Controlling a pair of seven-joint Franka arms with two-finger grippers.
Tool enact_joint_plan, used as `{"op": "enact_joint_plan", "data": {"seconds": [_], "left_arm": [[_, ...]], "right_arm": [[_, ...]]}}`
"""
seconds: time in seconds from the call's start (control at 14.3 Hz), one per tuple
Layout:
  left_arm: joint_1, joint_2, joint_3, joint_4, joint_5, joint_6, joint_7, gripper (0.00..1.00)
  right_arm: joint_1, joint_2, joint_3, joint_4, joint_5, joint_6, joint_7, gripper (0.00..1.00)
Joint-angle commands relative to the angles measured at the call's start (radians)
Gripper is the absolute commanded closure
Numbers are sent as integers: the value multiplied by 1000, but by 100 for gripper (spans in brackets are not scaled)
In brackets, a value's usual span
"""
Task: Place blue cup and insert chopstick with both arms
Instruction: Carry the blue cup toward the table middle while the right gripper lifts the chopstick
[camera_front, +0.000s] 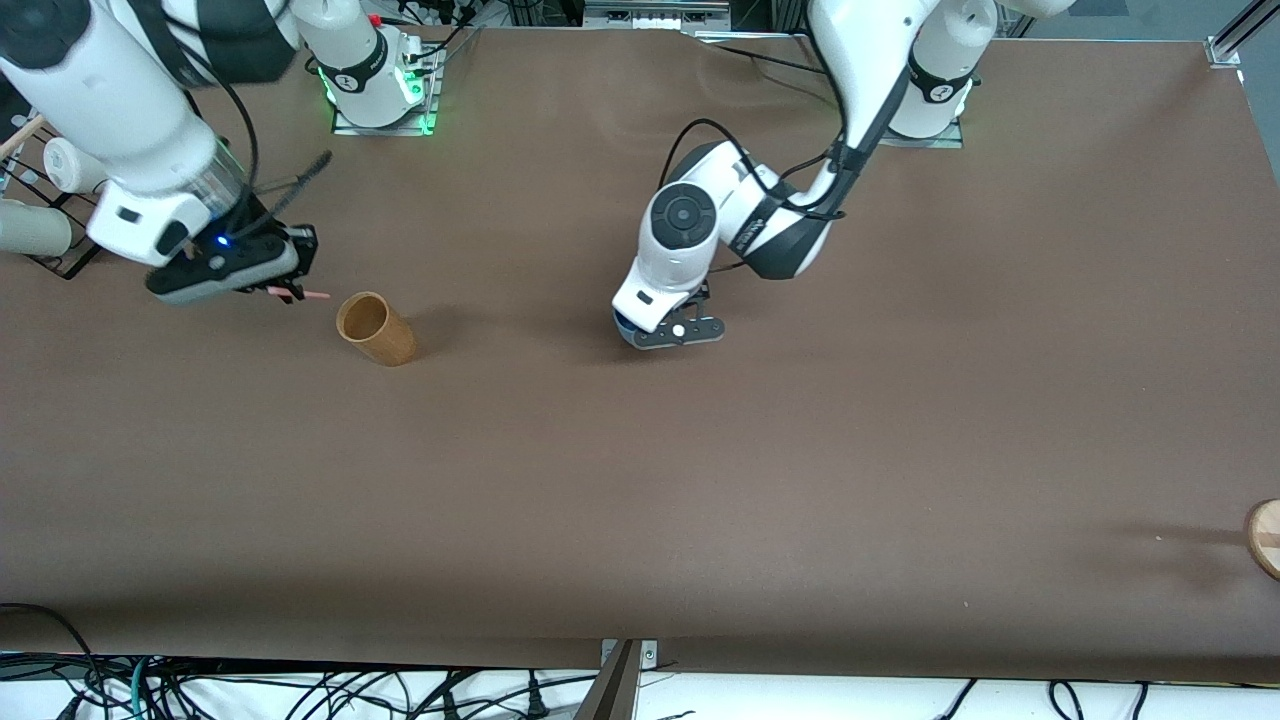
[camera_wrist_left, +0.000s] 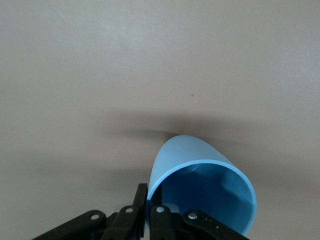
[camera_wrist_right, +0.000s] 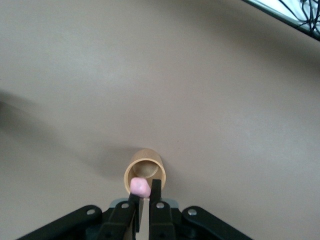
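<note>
My left gripper (camera_front: 676, 331) is shut on the rim of the blue cup (camera_wrist_left: 202, 192), one finger inside and one outside. It holds the cup low over the middle of the table. In the front view only a sliver of the blue cup (camera_front: 621, 322) shows under the wrist. My right gripper (camera_front: 288, 287) is shut on the pale-pink chopstick (camera_front: 314, 295), just beside the orange-brown cup (camera_front: 376, 328), toward the right arm's end. In the right wrist view the chopstick's end (camera_wrist_right: 140, 186) sits between the fingers, in line with the brown cup's mouth (camera_wrist_right: 145, 168).
A black wire rack (camera_front: 62, 262) with white cups (camera_front: 32, 230) and a wooden rod (camera_front: 22, 134) stands at the right arm's end of the table. A round wooden object (camera_front: 1265, 538) lies at the table's edge at the left arm's end.
</note>
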Motion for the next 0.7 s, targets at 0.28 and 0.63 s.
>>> {"op": "enact_joint_plan", "data": {"seconds": [0.28,0.63], "left_arm": [[-5,9,21,86,-20,-31,15,0],[90,-93,24,108,-6,-181,231,0]], "right_arm": [[-8,59,121,44,29,-20,180,100],[4,115,184,85,26,6,339,100]]}}
